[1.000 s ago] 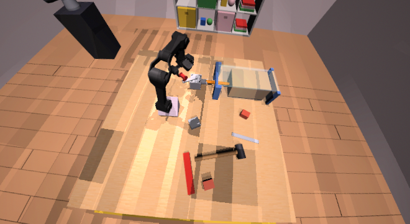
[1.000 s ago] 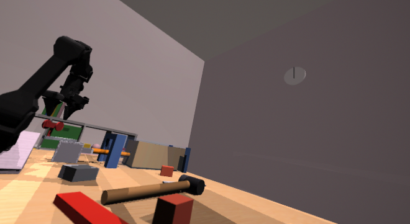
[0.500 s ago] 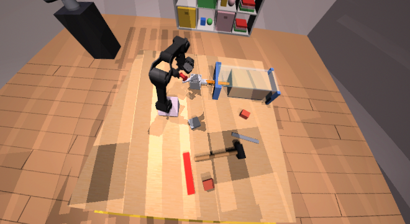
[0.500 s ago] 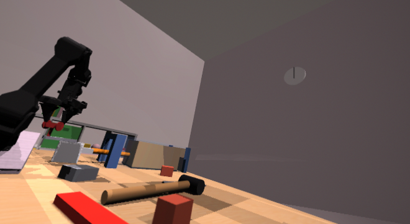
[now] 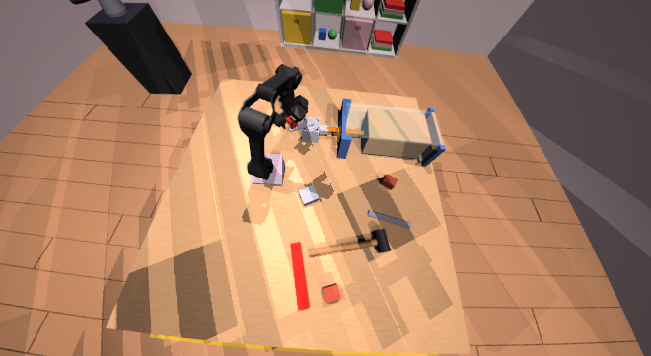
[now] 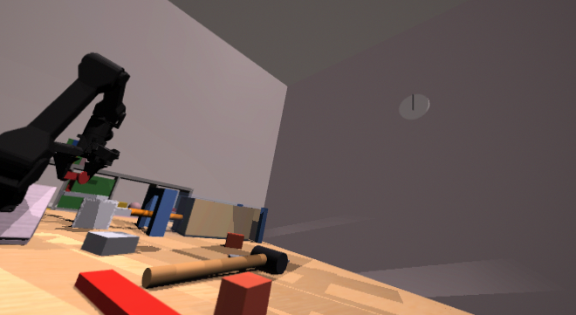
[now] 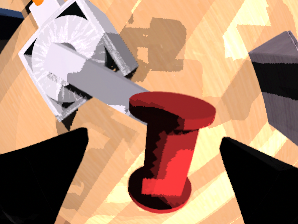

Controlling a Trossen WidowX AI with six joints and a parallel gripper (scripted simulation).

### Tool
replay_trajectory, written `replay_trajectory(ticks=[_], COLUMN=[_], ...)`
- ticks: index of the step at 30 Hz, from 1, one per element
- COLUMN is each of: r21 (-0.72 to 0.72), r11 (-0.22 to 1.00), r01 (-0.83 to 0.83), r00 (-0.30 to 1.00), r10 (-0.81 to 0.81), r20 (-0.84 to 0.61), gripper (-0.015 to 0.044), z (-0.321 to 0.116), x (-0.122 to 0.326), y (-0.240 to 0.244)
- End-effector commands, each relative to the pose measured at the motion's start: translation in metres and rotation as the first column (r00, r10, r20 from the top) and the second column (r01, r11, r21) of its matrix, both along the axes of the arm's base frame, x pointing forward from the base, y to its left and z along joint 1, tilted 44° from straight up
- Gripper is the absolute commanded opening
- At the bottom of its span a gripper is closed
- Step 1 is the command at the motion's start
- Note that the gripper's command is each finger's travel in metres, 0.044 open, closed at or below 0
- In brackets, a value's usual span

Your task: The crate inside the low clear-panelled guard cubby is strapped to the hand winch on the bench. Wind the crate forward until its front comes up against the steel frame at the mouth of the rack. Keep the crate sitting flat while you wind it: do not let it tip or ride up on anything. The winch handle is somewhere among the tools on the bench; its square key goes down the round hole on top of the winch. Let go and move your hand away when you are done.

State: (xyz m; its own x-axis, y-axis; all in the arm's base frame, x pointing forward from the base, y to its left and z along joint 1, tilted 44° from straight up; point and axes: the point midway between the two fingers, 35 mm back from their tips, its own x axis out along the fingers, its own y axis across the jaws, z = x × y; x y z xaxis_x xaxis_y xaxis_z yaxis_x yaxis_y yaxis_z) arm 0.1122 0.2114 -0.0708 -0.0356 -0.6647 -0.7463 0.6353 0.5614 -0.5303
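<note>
The crate sits flat inside the clear-panelled cubby, with a gap between its front and the blue frame at the mouth. An orange strap runs from it to the pale winch. The handle's grey crank arm reaches out from the winch top, its key end hidden. Its red spool-shaped knob stands at the outer end. My gripper is open, with the knob showing between its spread fingertips, not gripped.
A grey block lies near the arm's base. Farther off lie a mallet, a red bar, a grey bar and two reddish blocks.
</note>
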Motion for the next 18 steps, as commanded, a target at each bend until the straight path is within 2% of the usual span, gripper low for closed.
replay_trajectory(ticks=[1,13,18], r21=[-0.013,-0.013,-0.003], r11=[1.0,1.0,1.0], r01=[-0.005,-0.005,0.001], r00=[1.0,1.0,1.0], r10=[0.005,0.005,-0.001], r20=[-0.003,-0.002,0.0], gripper=[0.044,0.044,0.0309], z=[-0.0053,-0.011,-0.0098], x=[-0.0008,-0.0017,-0.0014], y=[-0.0088,-0.0157,-0.0119])
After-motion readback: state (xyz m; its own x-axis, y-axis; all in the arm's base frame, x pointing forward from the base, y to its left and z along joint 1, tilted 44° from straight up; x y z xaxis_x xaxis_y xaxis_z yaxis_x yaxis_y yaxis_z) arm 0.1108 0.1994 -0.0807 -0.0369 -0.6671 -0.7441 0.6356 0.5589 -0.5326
